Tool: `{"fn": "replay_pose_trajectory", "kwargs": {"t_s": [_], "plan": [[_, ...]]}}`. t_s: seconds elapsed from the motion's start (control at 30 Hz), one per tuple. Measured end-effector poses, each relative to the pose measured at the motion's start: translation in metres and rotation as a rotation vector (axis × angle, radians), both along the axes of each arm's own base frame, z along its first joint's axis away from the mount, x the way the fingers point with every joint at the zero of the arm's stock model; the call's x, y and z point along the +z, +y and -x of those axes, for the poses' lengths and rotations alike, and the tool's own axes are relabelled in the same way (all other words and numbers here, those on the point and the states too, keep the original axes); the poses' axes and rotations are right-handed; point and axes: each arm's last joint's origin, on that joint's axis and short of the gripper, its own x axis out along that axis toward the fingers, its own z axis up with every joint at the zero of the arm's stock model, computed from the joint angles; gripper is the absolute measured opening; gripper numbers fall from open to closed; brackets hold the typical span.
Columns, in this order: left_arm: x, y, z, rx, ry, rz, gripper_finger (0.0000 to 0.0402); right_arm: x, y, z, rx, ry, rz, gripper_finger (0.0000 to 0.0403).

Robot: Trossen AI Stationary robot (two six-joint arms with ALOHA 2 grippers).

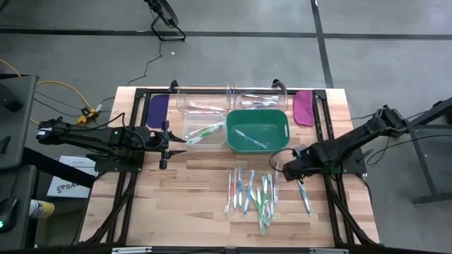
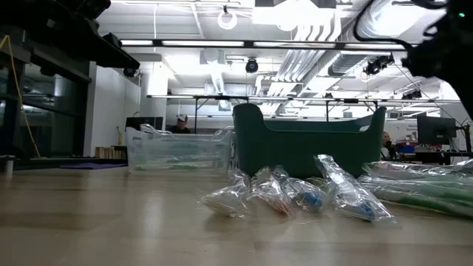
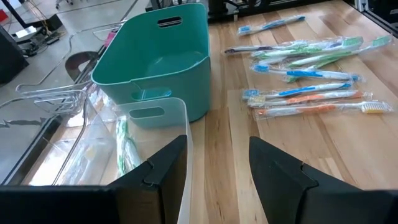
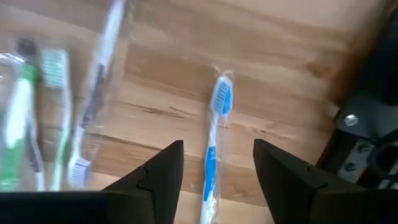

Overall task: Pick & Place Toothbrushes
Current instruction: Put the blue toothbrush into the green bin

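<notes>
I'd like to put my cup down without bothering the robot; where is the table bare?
The wood is bare along the near left, between the left gripper and the toothbrushes. The far edge is crowded: clear bins, a green tub and purple paddles. The right gripper stands open over a blue toothbrush, so keep clear there.

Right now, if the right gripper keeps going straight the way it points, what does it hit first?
Most likely the lone blue toothbrush, wrapped in clear film on the table. It lies in line with the gap of the open right gripper. Depth is unclear.
</notes>
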Motion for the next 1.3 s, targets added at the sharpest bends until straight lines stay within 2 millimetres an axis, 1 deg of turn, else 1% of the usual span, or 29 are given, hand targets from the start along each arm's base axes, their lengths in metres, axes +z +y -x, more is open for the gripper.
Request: {"fn": "replay_pose_trajectory", "kwargs": {"t_s": [0.1, 0.2, 0.37, 0.57, 0.9, 1.3], "plan": [[0.0, 0.0, 0.0, 0.0, 0.0, 0.0, 0.0166, -0.013, 0.003, 0.002, -0.004, -0.019, -0.006, 0.0199], [0.0, 0.0, 0.0, 0.0, 0.0, 0.0, 0.0166, -0.023, 0.004, 0.006, -0.009, -0.018, -0.001, 0.0202], [0.0, 0.0, 0.0, -0.005, 0.0, 0.002, 0.0166, -0.037, 0.001, 0.01, -0.016, -0.026, 0.022, 0.0196], [0.0, -0.001, 0.0, -0.017, 0.0, 0.006, 0.0166, -0.052, 0.0, 0.012, -0.032, -0.062, 0.005, 0.0192], [0.0, -0.001, 0.0, -0.017, 0.0, 0.006, 0.0166, -0.069, -0.003, 0.018, -0.05, -0.072, -0.001, 0.0192], [0.0, -0.001, 0.0, -0.017, 0.0, 0.006, 0.0166, -0.082, 0.0, 0.014, -0.036, -0.032, 0.013, 0.0192]]}}
